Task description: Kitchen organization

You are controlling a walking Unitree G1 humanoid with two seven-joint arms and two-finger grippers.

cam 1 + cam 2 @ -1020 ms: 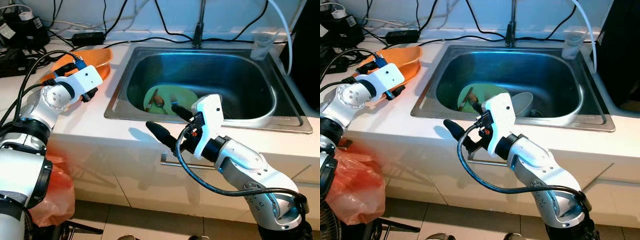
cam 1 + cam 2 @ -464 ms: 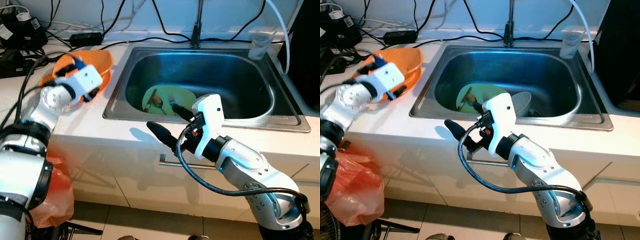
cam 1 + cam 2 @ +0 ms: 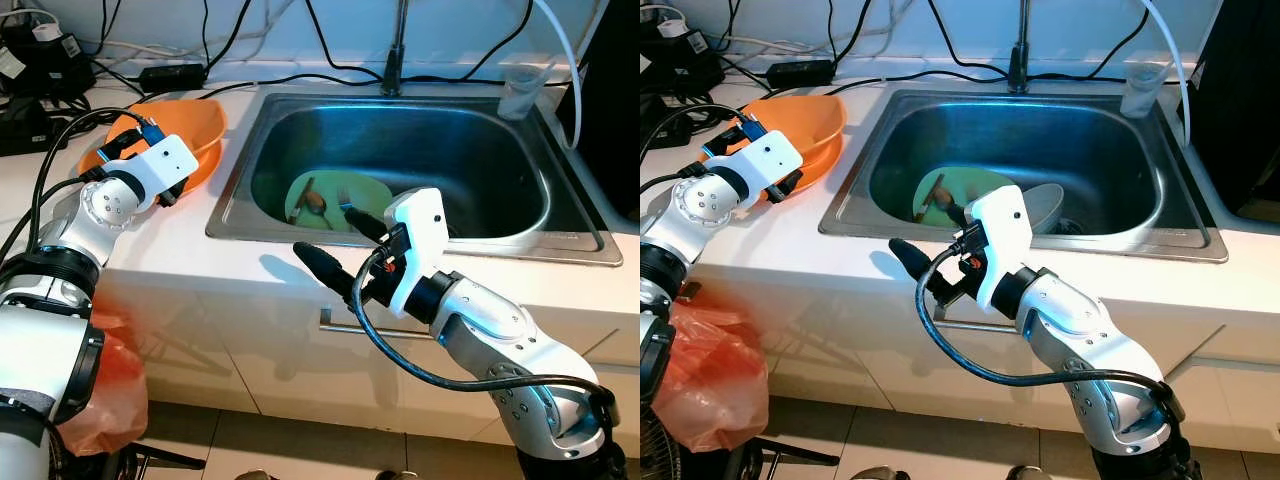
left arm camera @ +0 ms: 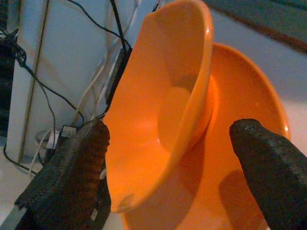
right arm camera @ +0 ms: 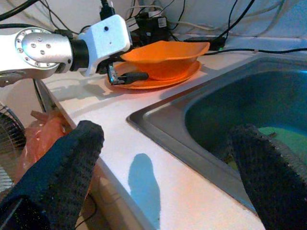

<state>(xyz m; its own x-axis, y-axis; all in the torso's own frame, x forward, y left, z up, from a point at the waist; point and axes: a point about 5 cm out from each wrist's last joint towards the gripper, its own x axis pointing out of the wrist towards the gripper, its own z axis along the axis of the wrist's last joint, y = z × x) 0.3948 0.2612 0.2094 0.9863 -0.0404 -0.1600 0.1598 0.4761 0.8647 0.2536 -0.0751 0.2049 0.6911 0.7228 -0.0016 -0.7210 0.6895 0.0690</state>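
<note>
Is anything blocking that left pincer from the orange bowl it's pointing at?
Nothing visible. The left pincer is open, one finger on each side of the orange bowl, which sits on an orange plate on the counter.

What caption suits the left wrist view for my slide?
Open left claw straddling a tilted orange plastic bowl that sits on a round orange plate.

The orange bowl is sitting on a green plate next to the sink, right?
Not quite. The orange bowl does sit beside the sink, but the plate under it is orange, as the right wrist view shows. The green plate lies inside the sink.
</note>
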